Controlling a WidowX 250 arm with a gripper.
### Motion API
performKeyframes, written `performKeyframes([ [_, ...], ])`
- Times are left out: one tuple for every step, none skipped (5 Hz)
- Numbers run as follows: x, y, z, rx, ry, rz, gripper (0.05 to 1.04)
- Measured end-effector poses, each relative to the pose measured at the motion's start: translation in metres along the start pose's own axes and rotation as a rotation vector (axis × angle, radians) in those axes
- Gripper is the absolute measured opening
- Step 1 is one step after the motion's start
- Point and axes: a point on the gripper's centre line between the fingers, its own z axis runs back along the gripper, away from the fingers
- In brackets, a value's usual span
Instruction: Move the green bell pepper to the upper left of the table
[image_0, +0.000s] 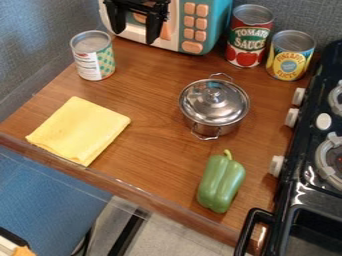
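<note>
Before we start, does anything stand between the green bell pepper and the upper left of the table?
Nothing visible blocks the straight line from the pepper: it passes between the lidded pot and the yellow cloth. A can stands in that upper-left area, though, so probably aim beside it.

You see the gripper (135, 33) cut off by the top edge, which also trims the toy microwave (212, 22); the gripper hides part of the microwave's front from you; on your right, the picture's edge cuts through the black stove (304, 180) and both its burners (329, 159); the lid (224, 106) keeps the inside of the steel pot (215, 123) from you; the fine print on the checkered can (95, 64) is too small for you to read; the pale object (8, 247) in the bottom left corner is cut off too, and you cannot tell what it is.
</note>
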Motion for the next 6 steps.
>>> performKeyframes([
  [-0.004,-0.004,-0.016,-0.014,0.033,-0.001,1.001],
  [-0.039,-0.037,-0.021,-0.076,0.052,-0.065,1.001],
  [-0.063,-0.073,0.0,-0.077,-0.016,-0.135,1.001],
  [-0.099,-0.115,0.012,-0.088,-0.046,-0.156,1.001],
  [-0.122,-0.144,0.018,-0.08,-0.071,-0.1,1.001],
  [-0.136,-0.171,0.019,-0.057,-0.073,-0.063,1.001],
])
